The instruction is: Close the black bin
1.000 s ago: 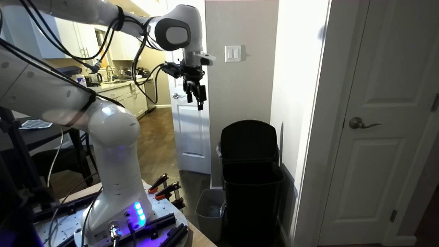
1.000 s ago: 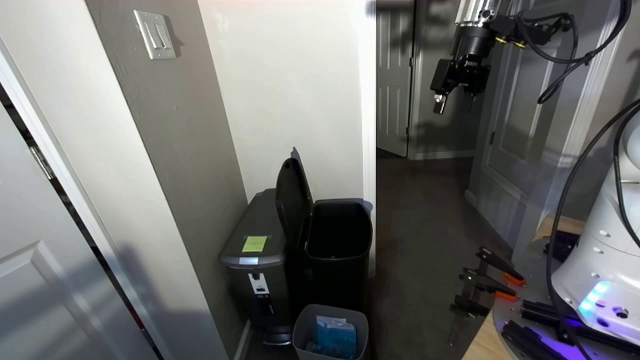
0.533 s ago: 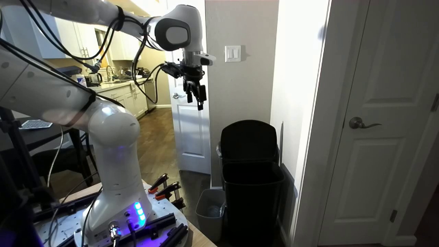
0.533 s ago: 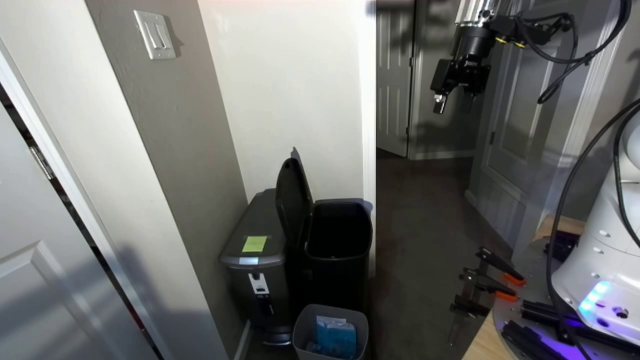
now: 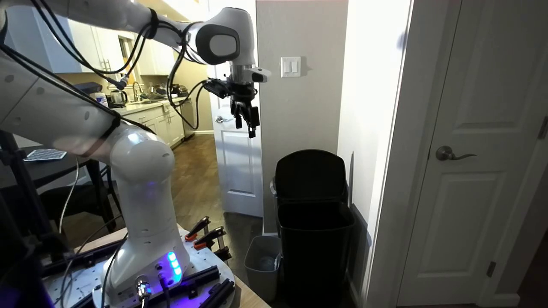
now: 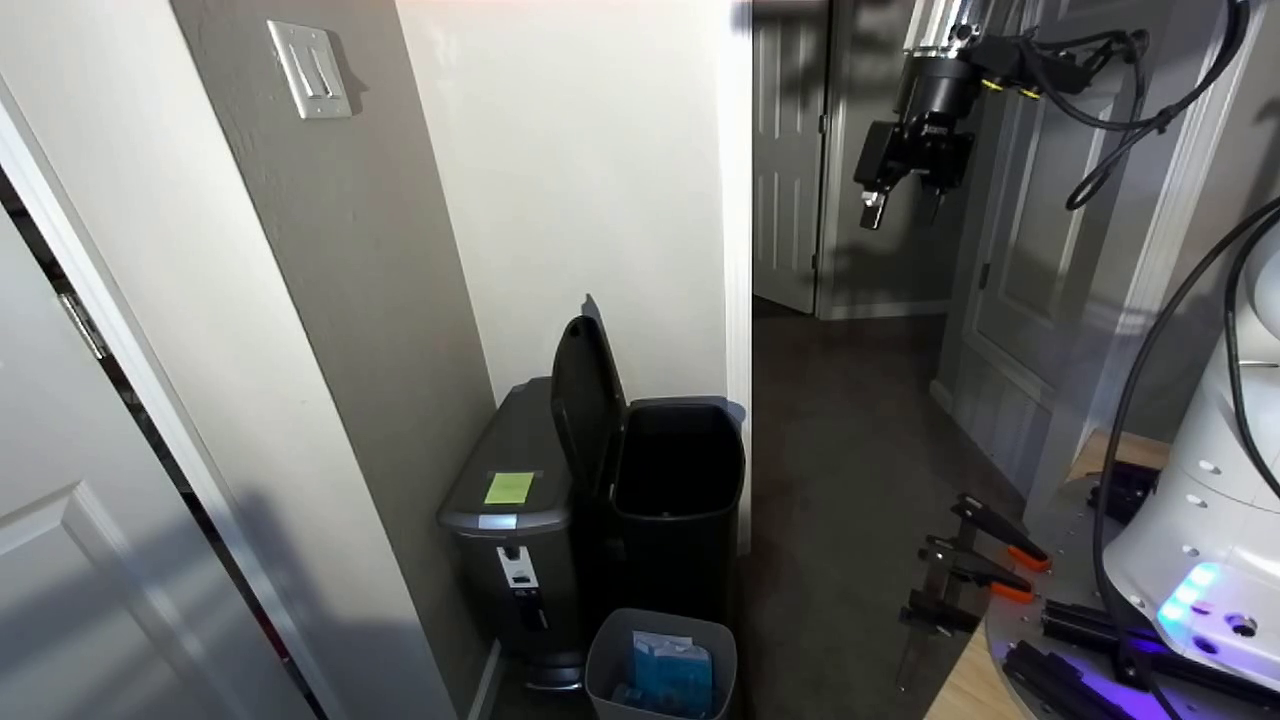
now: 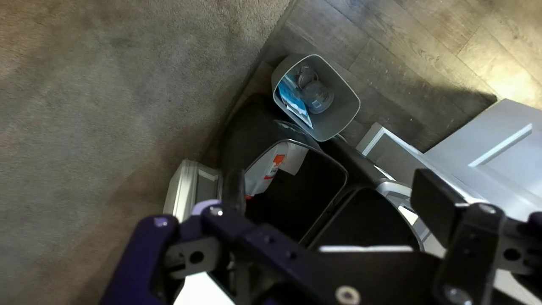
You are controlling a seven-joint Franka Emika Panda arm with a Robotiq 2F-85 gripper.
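A: Black bin (image 6: 680, 560): where, & state?
B: In an exterior view it's mid-scene, just right of a closed dark-grey bin (image 6: 515, 440) w/ a green note (image 6: 509, 488). Its lid (image 6: 585, 410) stands up at the mouth's left side, so closing's TBD.
A: Handling?
B: Prob. thin hard plastic: light, stiff, a bit slick, not fragile. Wouldn't pinch; I'd hook the lid's top edge from its back, left side & tip it to the right, over the mouth. Easy tho, body might slide.
A: Anything inside?
B: Wrist view: white wrapper (image 7: 259, 176) w/ orange label (image 7: 277, 163), plus a pale sheet (image 7: 295, 159). Rest too dark to tell.
A: Other containers?
B: Small bin (image 6: 608, 662) on the near side: blue packet (image 6: 672, 675) + see-through containers (image 7: 317, 96), rubbish I'd guess. Closed bin's contents hidden.
A: Gripper (image 6: 905, 208)?
B: Up high, right of the bins & well apart from the lid. Fingers (image 7: 434, 205) spread, nothing btwn 'em.
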